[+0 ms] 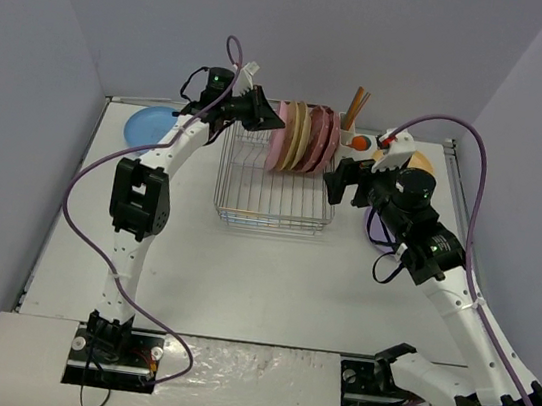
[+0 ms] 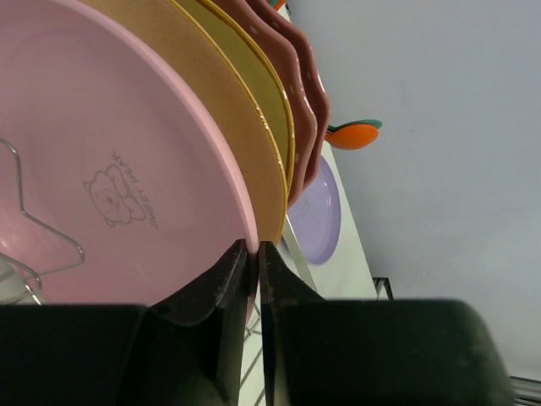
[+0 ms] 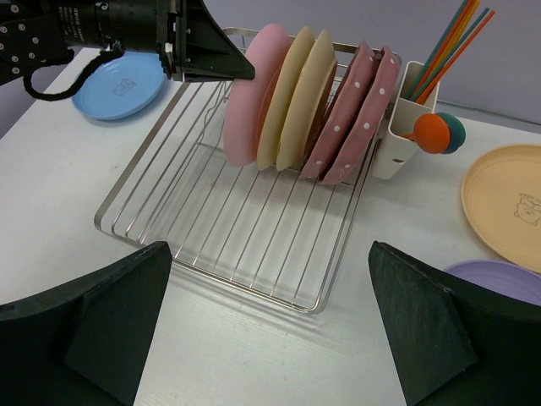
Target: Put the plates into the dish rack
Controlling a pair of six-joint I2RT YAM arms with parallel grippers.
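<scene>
While the left gripper (image 2: pixel 254 254) sat at the top of the dish rack (image 3: pixel 237 222), its fingers were pressed nearly together on the upper rim of the pink plate (image 3: pixel 245 97), as far as I could judge from the wrist view.

- Pink plate stood on edge in a slot, leaning on the two beige plates (image 3: pixel 292 93) just beyond the fingertips; two dotted dark-pink plates (image 3: pixel 359 110) further on, then the white utensil cup (image 3: pixel 406 118).
- Right gripper (image 3: pixel 269 279): jaws spread wide, nothing between them, hovering off the rack's right edge.
- Not yet racked: blue plate (image 3: pixel 118 85) behind the left fingers; orange-yellow plate (image 3: pixel 507 203) and lavender plate (image 3: pixel 499 283) beside the right gripper's fingers.

Judgement: the step looked like seating and letting go. Best to open only once the lower edge rests between wires, then lift straight up so the fingers don't drag the rim or tip the row.

Surface: white table (image 1: pixel 241 270), smooth, matte. Room: plain pale grey-lavender walls (image 1: pixel 375 36) on three sides.
</scene>
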